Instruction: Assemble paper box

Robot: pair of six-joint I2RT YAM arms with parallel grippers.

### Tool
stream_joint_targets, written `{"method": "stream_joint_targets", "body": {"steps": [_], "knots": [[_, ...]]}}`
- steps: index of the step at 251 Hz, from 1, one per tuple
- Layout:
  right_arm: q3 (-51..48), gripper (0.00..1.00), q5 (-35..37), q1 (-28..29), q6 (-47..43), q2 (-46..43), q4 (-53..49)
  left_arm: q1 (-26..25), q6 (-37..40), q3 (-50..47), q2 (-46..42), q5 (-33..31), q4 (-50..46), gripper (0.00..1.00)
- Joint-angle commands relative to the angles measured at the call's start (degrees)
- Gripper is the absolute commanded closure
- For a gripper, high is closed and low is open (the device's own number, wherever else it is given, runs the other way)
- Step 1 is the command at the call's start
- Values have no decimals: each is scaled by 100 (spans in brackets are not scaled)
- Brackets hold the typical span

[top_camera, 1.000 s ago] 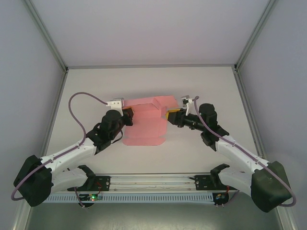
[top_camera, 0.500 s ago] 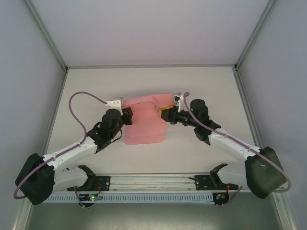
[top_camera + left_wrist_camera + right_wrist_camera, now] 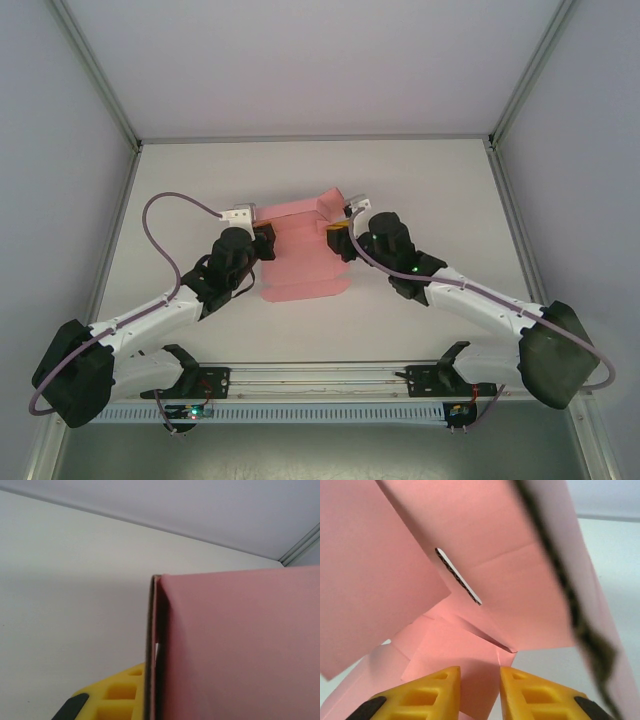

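Left gripper (image 3: 262,240) first: it is pressed together on the left edge of the paper box (image 3: 300,268). In the left wrist view that card edge (image 3: 152,645) runs straight down beside its yellow finger (image 3: 117,697). Over on the other side, the right gripper (image 3: 338,238) sits at the box's right edge. Its yellow fingers (image 3: 425,695) stand a narrow gap apart with a pink flap (image 3: 470,675) reaching into the gap, and we cannot tell whether the pads touch it.

Now the card itself. We judge it very light, thin and springy: it will bend along its creases and pop back if let go, and a hard squeeze would crease or dent it. The surface looks smooth, so a pinch may slide. We would take it at the edges and flaps close to a fold, never across the middle of a panel.

It lies between the two grippers, a little left of the table's middle, half folded. Its base is flat and its open face points up. The back side is lifted and its right end flap sticks up, with a narrow slot (image 3: 457,576) cut in one panel. From above the outline reads almost as deep as it is wide, so we cannot call a long axis with any confidence.

Around it the white table (image 3: 430,190) spreads out to the enclosure's walls.
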Motion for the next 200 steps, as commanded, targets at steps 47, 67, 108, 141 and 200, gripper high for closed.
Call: {"method": "stream_joint_targets", "body": {"steps": [47, 67, 108, 141, 200], "knots": [[276, 60, -12, -25, -570, -344, -865, -81, 20, -5, -88, 95, 307, 100], [246, 60, -158, -154, -578, -792, -1070, -73, -2, -88, -124, 24, 231, 100], [-64, 38, -660, -783, -540, -1883, -1367, -36, -38, -228, -197, 132, 214, 100], [-255, 28, -856, -1508, -667, -2572, -1373, 3, 71, -213, -269, 373, 92, 100], [-272, 18, -2699, -2614, -765, -2451, -928, 16, 218, -247, -446, 671, -7, 100]]}}
